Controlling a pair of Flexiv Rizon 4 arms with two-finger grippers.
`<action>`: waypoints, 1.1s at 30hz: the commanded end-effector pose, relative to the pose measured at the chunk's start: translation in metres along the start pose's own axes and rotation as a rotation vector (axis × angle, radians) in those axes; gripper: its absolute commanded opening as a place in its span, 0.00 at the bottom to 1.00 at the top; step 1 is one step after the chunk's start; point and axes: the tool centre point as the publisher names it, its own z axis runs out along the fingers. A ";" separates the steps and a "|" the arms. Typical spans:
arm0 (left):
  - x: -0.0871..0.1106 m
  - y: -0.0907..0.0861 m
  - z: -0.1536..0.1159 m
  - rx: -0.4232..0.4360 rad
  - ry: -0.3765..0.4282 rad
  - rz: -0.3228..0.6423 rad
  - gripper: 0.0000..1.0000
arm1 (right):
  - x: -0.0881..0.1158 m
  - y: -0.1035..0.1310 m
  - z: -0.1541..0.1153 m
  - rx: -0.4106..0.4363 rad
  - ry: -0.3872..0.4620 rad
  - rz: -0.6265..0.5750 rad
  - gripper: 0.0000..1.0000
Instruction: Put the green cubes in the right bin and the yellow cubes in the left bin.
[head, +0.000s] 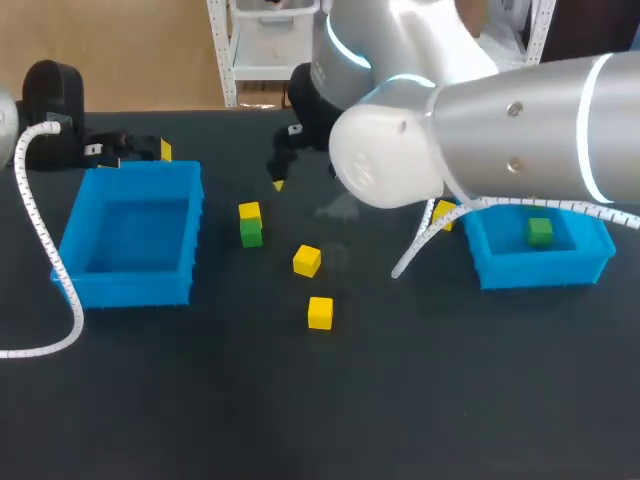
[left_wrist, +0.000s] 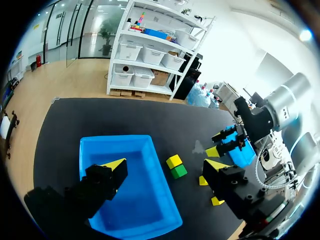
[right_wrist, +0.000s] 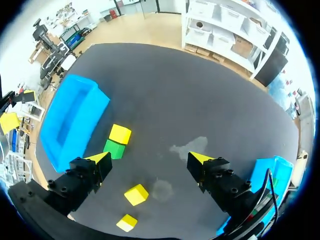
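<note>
**Nothing gripped**

The left end effector (left_wrist: 166, 164), spread and empty, is at the left bin's (head: 130, 282) twelve o'clock. A green cube (head: 251, 235) touches a yellow cube (head: 249, 212) at its twelve o'clock. The right end effector (right_wrist: 148, 157) is spread, empty. The right bin (head: 540, 271) holds a second green cube (head: 540, 231).

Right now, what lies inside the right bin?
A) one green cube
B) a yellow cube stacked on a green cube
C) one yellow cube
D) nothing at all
A: in the head view a single green cube is the only thing seen inside the right bin.
</note>
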 end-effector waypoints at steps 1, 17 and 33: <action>0.001 0.002 0.000 0.008 -0.005 0.002 1.00 | -0.006 0.006 0.015 -0.004 -0.008 0.005 1.00; 0.001 0.002 0.000 0.008 -0.005 0.002 1.00 | -0.004 0.038 0.054 -0.010 0.044 0.008 1.00; 0.001 0.002 0.000 0.008 -0.005 0.002 1.00 | 0.008 0.054 0.073 -0.017 0.065 0.002 1.00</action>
